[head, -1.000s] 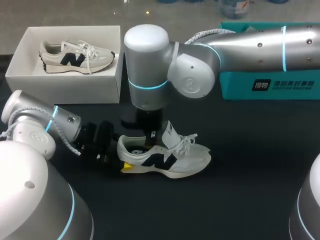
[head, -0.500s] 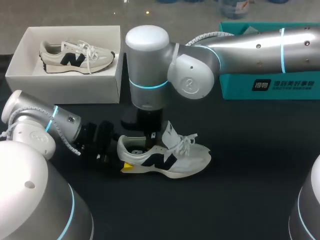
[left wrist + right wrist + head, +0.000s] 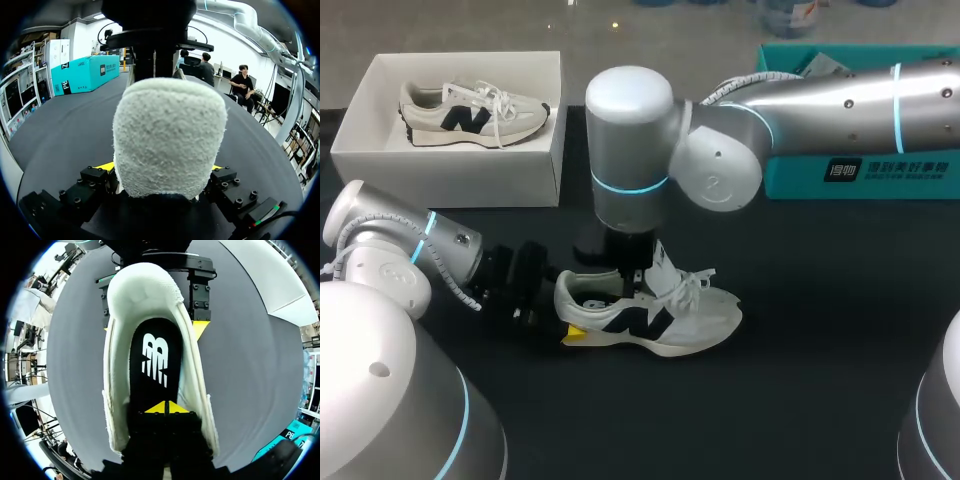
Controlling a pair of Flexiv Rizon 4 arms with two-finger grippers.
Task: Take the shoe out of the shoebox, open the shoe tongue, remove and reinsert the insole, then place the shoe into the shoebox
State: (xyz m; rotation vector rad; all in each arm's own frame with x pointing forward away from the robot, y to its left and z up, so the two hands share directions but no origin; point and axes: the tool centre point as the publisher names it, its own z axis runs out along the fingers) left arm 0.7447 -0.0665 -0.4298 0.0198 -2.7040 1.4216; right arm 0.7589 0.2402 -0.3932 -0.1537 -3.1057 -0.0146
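Item: shoe [image 3: 650,315], white with a dark emblem on its side, is sitting upright on the black table [image 3: 820,360], outside the white shoebox [image 3: 460,170].
Left gripper [image 3: 160,169] is clamping the heel, one yellow tip on either side.
Right gripper [image 3: 165,407] is reaching down into the shoe's opening, its tips pressed together against the black insole [image 3: 150,392], which is showing a white printed logo.
A second, matching shoe [image 3: 470,112] is lying in the shoebox.
A teal box [image 3: 860,170] with white print is standing at the table's far right.
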